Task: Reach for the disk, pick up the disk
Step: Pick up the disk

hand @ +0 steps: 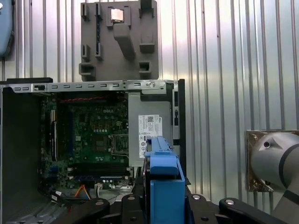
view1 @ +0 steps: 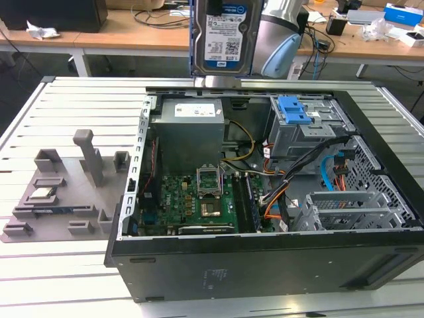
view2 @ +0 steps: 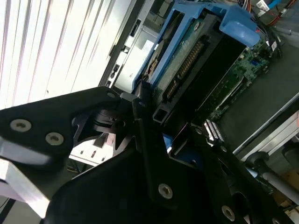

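The hand (hand: pixel 163 205) is closed on the disk (view1: pixel 222 36), which hangs directly beneath it, long axis vertical, clear above the open computer case (view1: pixel 265 218).

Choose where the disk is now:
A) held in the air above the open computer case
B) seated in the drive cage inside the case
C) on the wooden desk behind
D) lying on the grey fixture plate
A: in the exterior view the disk hangs above the open computer case, clamped in the gripper.
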`<action>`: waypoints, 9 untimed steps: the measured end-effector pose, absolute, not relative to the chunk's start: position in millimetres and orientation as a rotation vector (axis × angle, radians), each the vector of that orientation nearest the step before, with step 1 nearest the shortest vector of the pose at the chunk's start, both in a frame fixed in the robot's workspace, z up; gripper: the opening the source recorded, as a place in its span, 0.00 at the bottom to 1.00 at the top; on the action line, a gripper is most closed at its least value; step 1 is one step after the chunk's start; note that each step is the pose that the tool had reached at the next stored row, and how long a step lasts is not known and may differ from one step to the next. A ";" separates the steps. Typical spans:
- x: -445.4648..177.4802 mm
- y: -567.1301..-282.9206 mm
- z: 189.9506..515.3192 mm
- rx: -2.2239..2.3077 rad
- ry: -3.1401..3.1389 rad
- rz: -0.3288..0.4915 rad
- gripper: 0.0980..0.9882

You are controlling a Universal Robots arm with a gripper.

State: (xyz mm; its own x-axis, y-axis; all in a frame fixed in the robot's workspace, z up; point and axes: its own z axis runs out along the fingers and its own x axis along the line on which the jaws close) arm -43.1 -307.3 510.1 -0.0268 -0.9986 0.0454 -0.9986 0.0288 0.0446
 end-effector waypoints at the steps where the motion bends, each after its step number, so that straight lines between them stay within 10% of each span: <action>1: -37.3 -307.3 510.1 2.146 -2.207 -0.001 0.30; 9: 4.0 -307.0 510.0 2.145 -2.206 -0.002 0.30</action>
State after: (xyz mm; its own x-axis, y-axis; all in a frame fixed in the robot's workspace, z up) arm 4.0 -307.0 510.0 -0.0268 -0.9986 0.0453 -0.9985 0.0289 0.0461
